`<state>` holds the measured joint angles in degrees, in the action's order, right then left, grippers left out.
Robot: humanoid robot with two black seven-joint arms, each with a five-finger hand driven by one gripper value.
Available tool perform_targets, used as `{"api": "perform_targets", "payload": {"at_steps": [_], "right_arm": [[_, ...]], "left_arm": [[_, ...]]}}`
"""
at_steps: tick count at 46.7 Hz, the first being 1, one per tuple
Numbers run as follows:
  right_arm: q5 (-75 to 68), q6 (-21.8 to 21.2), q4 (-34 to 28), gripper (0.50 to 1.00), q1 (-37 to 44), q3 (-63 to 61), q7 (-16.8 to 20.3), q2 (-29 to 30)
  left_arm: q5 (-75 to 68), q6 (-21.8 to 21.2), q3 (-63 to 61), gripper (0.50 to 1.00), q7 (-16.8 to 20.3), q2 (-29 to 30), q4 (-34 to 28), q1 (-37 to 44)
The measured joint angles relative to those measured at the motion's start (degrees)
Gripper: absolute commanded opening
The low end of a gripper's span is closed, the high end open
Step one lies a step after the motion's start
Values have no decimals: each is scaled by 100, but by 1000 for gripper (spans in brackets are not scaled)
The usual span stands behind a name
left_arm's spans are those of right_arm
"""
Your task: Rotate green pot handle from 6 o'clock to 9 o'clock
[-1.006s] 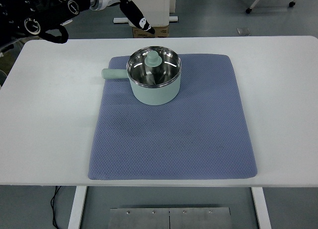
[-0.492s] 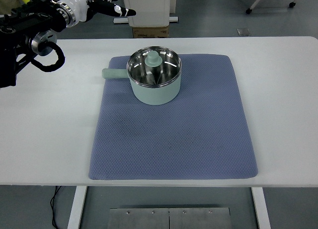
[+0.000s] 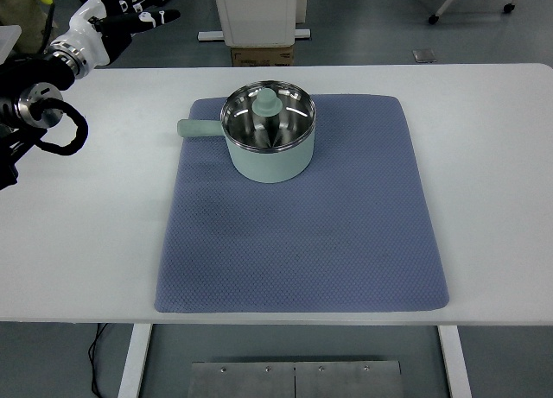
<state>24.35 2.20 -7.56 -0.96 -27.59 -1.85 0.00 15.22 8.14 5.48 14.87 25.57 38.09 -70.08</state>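
In the top view, locate the green pot (image 3: 269,148) on the far half of the blue mat (image 3: 302,243), which lies on the white table (image 3: 492,182). Note that its handle (image 3: 198,128) points toward the picture's left, the 9 o'clock position, so judge the rotation as complete. A glass lid with a green knob (image 3: 267,104) sits on top of the pot. The left hand (image 3: 112,16) is at the upper left corner, beyond the table's far edge and well apart from the pot, with fingers extended and holding nothing. The right hand is not visible. Expect the pot to behave as a rigid, fairly light body with a smooth wall that offers poor purchase; the textured mat probably resists sliding. If any correction is required, take hold of the stub handle near its free end, not the body.
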Motion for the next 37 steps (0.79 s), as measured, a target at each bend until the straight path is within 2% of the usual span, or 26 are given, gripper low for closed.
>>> {"api": "perform_targets", "payload": {"at_steps": [19, 37], "right_arm": [[0, 0, 3, 1000, -2, -1, 1, 0], [0, 0, 1, 1000, -2, -1, 1, 0]], "left_arm": [[-1, 74, 1330, 1000, -2, -92, -23, 1079], [-1, 73, 1859, 1000, 2, -455, -22, 1563]]}}
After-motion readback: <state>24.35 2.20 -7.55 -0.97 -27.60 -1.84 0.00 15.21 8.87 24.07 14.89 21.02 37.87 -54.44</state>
